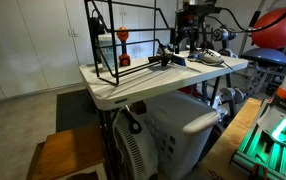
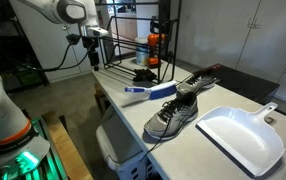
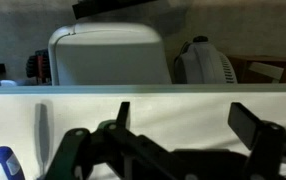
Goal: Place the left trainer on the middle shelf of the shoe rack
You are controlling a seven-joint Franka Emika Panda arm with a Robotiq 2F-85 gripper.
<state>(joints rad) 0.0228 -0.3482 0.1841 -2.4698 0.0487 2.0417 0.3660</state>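
Two like trainers with white soles lie together on the white table [image 2: 113,110]. One is nearer [image 2: 168,122] and a darker one lies behind it [image 2: 190,87]. I cannot tell which is the left trainer. They also show in an exterior view [image 1: 209,57]. The shoe rack [image 1: 111,45] [image 2: 143,35], a black rod frame, stands at the table's far end. Its middle shelf is too thin to make out. My gripper [image 2: 93,55] [image 1: 186,44] hangs open and empty over the table edge, apart from the trainers. In the wrist view its fingers [image 3: 183,118] are spread above bare table.
A white dustpan [image 2: 243,135] lies beside the trainers. A blue-handled brush [image 2: 148,90] [image 3: 3,160] lies between the trainers and the rack. An orange object [image 2: 155,40] sits behind the rack. A white machine [image 1: 173,130] [image 3: 108,55] stands under the table.
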